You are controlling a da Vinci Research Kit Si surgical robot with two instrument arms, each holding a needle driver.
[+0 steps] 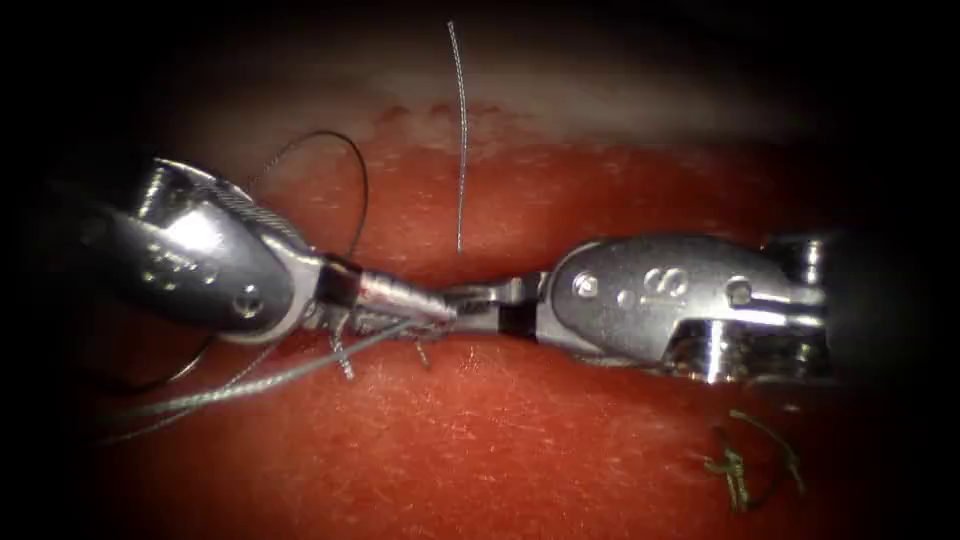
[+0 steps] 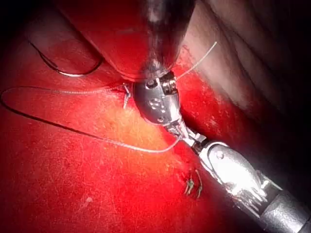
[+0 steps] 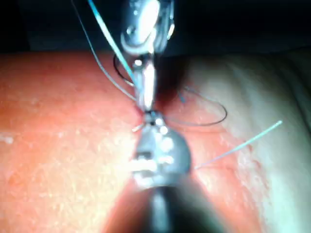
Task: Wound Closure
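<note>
**2 tools tip to tip over the cut**

The left tool (image 1: 425, 305) comes in from the left, jaws together on the thread (image 1: 290, 375), which trails left across the tissue (image 1: 520, 450). The needle (image 2: 73, 68) lies on the tissue beyond it, free of both tools. The right tool (image 1: 475, 297) meets it nose to nose; whether its jaws grip anything I cannot tell. Its casing reads "18".

In the endoscope view the lit field sits inside a dark surround (image 1: 40, 70) that closes in from every side, deepest at 9 and 3 o'clock and along the band at 12 o'clock. The light (image 1: 480, 430) falls from the viewer's side, strongest at the centre and toward 6 o'clock, fading outward in a soft ring. No wall, floor or furniture can be made out in that blackness; both wrist views also show black background beyond the lit surface.
</note>
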